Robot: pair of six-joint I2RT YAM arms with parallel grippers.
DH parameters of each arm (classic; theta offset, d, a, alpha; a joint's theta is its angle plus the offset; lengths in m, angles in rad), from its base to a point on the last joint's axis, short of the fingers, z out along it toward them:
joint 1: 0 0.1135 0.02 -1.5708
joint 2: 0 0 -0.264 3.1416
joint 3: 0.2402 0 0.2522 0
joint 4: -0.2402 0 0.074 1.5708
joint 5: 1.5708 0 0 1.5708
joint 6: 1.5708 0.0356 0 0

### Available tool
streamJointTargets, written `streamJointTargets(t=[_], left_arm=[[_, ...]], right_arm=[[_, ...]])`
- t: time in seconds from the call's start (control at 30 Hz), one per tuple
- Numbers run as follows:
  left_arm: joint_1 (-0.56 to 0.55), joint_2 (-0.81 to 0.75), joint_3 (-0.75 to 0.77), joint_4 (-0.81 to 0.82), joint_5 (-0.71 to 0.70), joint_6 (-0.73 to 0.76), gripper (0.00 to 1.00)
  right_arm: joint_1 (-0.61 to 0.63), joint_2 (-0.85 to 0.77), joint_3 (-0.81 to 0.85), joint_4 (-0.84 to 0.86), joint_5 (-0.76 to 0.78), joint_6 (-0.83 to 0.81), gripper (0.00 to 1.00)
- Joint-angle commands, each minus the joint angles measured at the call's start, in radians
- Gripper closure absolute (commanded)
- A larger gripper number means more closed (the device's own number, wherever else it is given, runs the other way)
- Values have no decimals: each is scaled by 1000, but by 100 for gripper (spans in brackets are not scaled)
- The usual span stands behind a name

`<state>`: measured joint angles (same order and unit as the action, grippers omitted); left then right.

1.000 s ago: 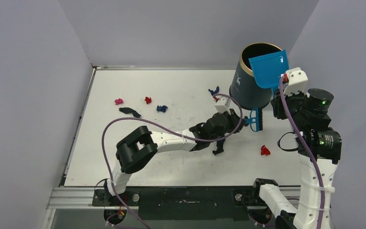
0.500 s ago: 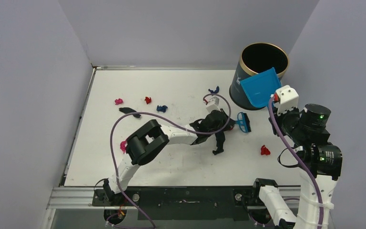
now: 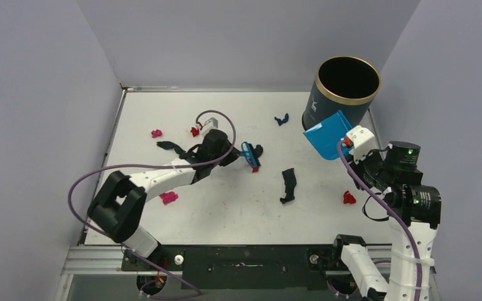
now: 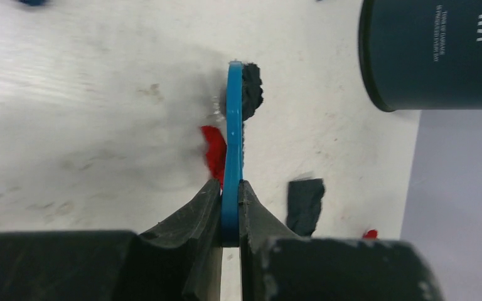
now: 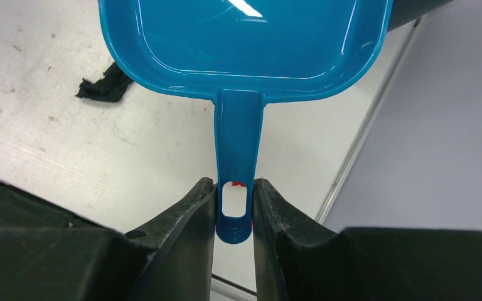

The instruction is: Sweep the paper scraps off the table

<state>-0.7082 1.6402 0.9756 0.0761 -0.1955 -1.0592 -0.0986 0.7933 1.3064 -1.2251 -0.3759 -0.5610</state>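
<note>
My left gripper (image 3: 233,155) (image 4: 229,188) is shut on the small blue hand brush (image 3: 249,155) (image 4: 233,125), whose dark bristles touch the table (image 3: 163,113) near its middle. A red scrap (image 3: 255,168) (image 4: 213,153) lies against the brush. A black scrap (image 3: 287,185) (image 4: 304,204) lies to its right. Other paper scraps are red (image 3: 349,198), magenta (image 3: 168,197), pink (image 3: 156,133), red (image 3: 194,131), black (image 3: 171,147) and dark blue (image 3: 281,119). My right gripper (image 3: 346,143) (image 5: 233,188) is shut on the handle of the blue dustpan (image 3: 327,133) (image 5: 245,37), held tilted beside the bin.
The dark bin with a gold rim (image 3: 342,94) (image 4: 433,50) stands at the table's back right corner. Grey walls close in the left, back and right sides. The left arm and its purple cable (image 3: 100,175) stretch across the table's left half.
My left arm has swung left with the brush, from beside the bin to the table's middle. My right arm has lowered the dustpan from the bin's rim to beside the bin.
</note>
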Motion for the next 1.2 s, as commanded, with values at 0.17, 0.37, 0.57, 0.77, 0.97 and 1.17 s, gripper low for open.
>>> streamJointTargets(t=[0.17,0.37,0.57,0.77,0.97,1.17], left_arm=[[191,-462,71,-469,48,471,100],[140,-365,327,-746,216,686,100],[67,-145,572,-946,214,739,100],[-37,57,792,-1058,261,754,100],[-102,285,994,-1163,266,711,100],[-117,406,1109,-1175,262,673,100]], right_arm=[[-4,82,-104,-118,-76,-246,95],[2,109,-146,-178,64,-364,95],[11,117,-292,-178,262,-487,95],[13,105,-404,-178,352,-585,95],[17,116,-422,-178,338,-622,95],[23,165,-413,-170,300,-643,95]])
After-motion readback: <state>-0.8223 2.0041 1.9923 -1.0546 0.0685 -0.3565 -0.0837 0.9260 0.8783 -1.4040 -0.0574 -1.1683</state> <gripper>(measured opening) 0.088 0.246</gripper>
